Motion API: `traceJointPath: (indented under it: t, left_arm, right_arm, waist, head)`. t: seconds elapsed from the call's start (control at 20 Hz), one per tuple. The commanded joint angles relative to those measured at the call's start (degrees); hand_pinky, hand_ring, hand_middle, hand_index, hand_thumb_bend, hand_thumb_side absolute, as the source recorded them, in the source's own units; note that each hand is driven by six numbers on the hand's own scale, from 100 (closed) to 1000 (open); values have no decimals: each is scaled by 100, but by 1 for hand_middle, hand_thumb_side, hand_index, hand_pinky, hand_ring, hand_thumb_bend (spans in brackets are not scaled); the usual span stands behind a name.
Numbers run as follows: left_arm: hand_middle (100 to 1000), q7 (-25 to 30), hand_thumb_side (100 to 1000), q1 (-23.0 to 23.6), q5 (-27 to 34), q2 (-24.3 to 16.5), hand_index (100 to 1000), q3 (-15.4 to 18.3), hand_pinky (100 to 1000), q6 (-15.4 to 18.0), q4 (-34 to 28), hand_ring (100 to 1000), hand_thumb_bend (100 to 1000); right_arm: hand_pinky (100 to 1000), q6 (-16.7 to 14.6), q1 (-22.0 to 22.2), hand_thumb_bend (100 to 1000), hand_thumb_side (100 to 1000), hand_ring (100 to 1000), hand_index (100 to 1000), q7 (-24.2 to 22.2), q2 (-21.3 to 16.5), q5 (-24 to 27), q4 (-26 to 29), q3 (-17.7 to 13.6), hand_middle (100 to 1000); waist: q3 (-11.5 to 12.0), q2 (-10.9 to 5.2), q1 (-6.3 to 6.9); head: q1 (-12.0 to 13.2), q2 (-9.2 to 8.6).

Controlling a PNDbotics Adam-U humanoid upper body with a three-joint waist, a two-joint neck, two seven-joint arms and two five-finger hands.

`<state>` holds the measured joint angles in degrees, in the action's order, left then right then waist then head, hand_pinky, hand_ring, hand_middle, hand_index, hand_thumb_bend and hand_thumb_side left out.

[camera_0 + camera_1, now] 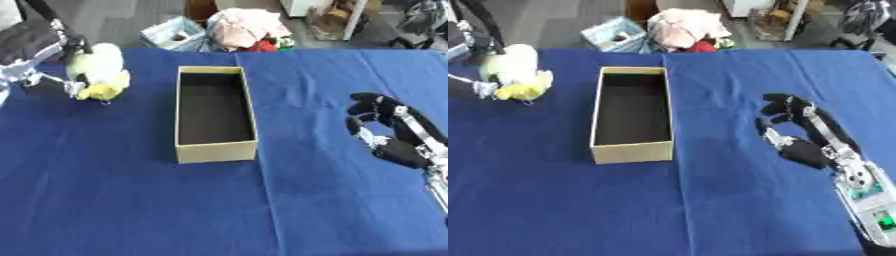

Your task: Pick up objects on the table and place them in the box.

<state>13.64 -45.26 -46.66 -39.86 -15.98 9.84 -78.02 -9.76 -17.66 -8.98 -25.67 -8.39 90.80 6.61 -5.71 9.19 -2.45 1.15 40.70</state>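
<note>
A white and yellow plush toy [98,70] is held in the air over the far left of the blue table [131,200]. My left hand [35,46] comes in from the upper left, and its fingers [75,44] curl round the toy from above and below. An open cardboard box [216,151], long and narrow, stands in the middle with nothing visible inside. Off to the right of the box, my right hand [398,149] hovers with its palm facing the box, with relaxed fingers and holds nothing.
Beyond the table's far edge lie a light blue basket [173,34] and a pile of pink cloth [249,25], with furniture behind them. Blue cloth covers the table between the box and each hand.
</note>
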Motion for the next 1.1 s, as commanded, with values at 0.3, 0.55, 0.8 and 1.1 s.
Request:
traceJointPath:
  t: [0.3,0.55,0.8,1.1]
  left_arm:
    - [325,107,100,-749,-356,751,477,-292,567,507,483,340,193]
    - [334,213,100,-911,-466,1149,488,-469,571,808,770,350,205]
    - [351,380,100,-936,-386,1438,504,-586,578,1029,991,366,251]
    - [423,814,100,-885,-249,1567,568,-724,605,1254,1069,437,361]
  right_arm:
    - [730,-23,-151,240,520,770,867,-104,-81,71,91,54,663]
    - [730,-27,-203,239,523,770,866,-175,-60,93,87,118,663]
    - [729,-32,-236,238,524,770,866,-224,-39,110,83,158,662]
    - [730,-34,-247,236,526,770,865,-245,-29,119,82,170,662]
  waist:
    - [-125,-62,2]
    - [-233,-41,14]
    - [-325,-19,25]
    - [-371,3,27]
  head:
    - [103,-82]
    - [152,-116]
    - [200,-137]
    - [214,-148]
